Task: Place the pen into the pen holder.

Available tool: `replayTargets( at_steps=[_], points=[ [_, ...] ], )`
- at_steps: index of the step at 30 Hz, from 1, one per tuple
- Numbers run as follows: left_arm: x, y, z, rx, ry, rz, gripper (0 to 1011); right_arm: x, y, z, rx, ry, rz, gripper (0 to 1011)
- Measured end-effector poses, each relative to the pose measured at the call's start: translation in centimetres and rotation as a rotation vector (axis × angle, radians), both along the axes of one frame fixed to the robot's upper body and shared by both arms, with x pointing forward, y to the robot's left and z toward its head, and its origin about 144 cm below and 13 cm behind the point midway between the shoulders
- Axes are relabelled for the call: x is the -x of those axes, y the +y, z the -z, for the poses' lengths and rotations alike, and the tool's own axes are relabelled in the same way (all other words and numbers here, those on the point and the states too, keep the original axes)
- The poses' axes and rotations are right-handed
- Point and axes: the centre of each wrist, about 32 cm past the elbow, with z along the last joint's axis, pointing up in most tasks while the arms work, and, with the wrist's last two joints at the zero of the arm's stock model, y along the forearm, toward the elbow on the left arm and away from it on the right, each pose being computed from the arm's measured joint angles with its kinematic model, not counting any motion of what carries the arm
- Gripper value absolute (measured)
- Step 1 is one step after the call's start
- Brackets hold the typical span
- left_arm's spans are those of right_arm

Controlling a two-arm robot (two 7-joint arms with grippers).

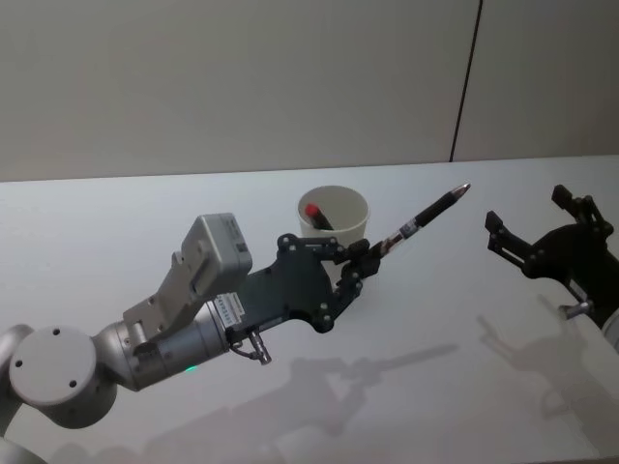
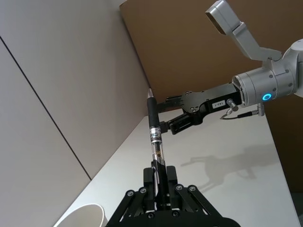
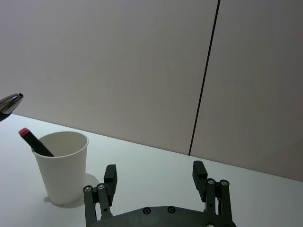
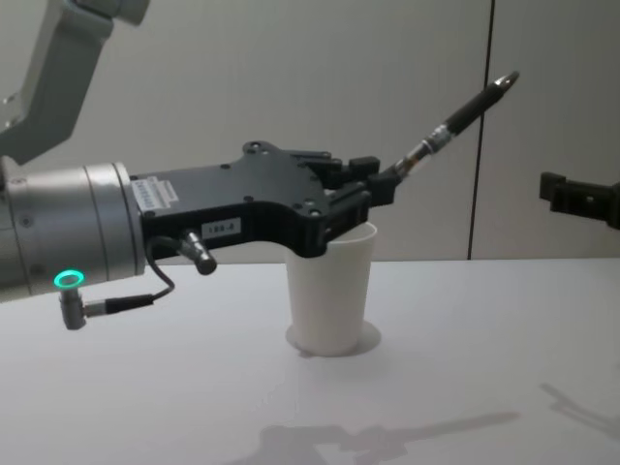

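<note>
the pen (image 1: pixel 426 213) is off the surface (image 1: pixel 435 319), clamped by its lower end in the left gripper (image 1: pixel 366 259). it is black with a clear section near the grip and a silver tip. it slants upward, with the tip the highest part, pointing away from the robot and to its right. in the chest view the pen (image 4: pixel 455 121) rises from the gripper (image 4: pixel 373 189) well above the cup's rim. in the left wrist view the fingers (image 2: pixel 166 182) are closed tight on either side of the barrel (image 2: pixel 153 127).

the cup (image 1: pixel 350 230), plain white paper, stands upright on the surface just behind and left of the held pen. a second pen (image 1: pixel 314 213) with a red top already leans inside it against the left wall. in the chest view the left gripper sits at the level of the cup's (image 4: pixel 329 300) rim and overlaps it; whether they touch cannot be told.

the right gripper (image 1: pixel 527 215) hangs over the right side of the surface, well apart from the cup, with its fingers spread wide and nothing between them. its wrist view looks past its fingers (image 3: pixel 110 176) to the cup (image 3: pixel 61 170), the red-topped pen (image 3: pixel 33 141) and the silver tip (image 3: pixel 10 101) of the held pen.
</note>
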Motion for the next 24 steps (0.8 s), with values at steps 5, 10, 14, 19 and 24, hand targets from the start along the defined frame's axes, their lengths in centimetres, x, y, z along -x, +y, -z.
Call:
replayTargets(
  at_steps=[5, 10, 14, 19, 24],
  points=[
    [-0.01, -0.37, 0.0, 0.002, 0.001, 0.011, 174, 0.0, 0.0, 0.0, 0.0, 0.0, 0.0, 1001],
    [0.0, -0.58, -0.01, 0.004, 0.002, 0.017, 174, 0.0, 0.0, 0.0, 0.0, 0.0, 0.0, 1002],
    [0.0, -0.7, -0.01, 0.005, 0.003, 0.021, 174, 0.0, 0.0, 0.0, 0.0, 0.0, 0.0, 1001],
    [0.0, -0.83, -0.02, 0.007, 0.003, 0.024, 174, 0.02, -0.01, 0.02, 0.0, -0.001, 0.0, 1001],
    [0.0, -0.9, -0.03, 0.007, 0.003, 0.027, 174, 0.08, -0.06, 0.01, -0.006, -0.004, -0.004, 1002]
  ],
)
